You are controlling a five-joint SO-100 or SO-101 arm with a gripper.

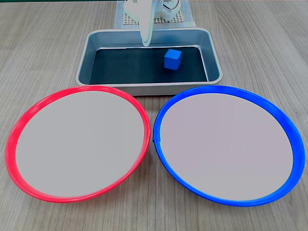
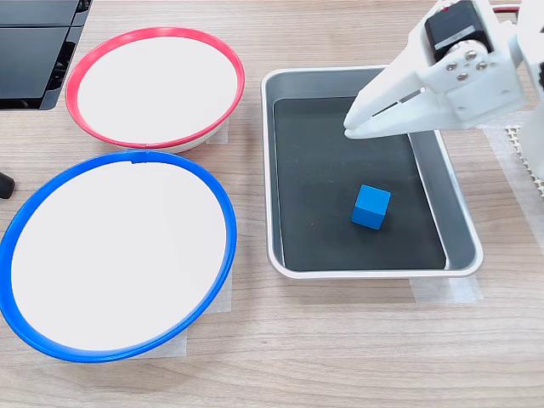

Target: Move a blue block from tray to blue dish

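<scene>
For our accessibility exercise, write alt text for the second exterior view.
A white robot gripper, jaws closed, hangs above a grey metal tray whose black floor holds a small blue block, untouched. To the second exterior view's left sit an empty blue-rimmed dish and, farther back, an empty red-rimmed dish on a wooden table.
</scene>
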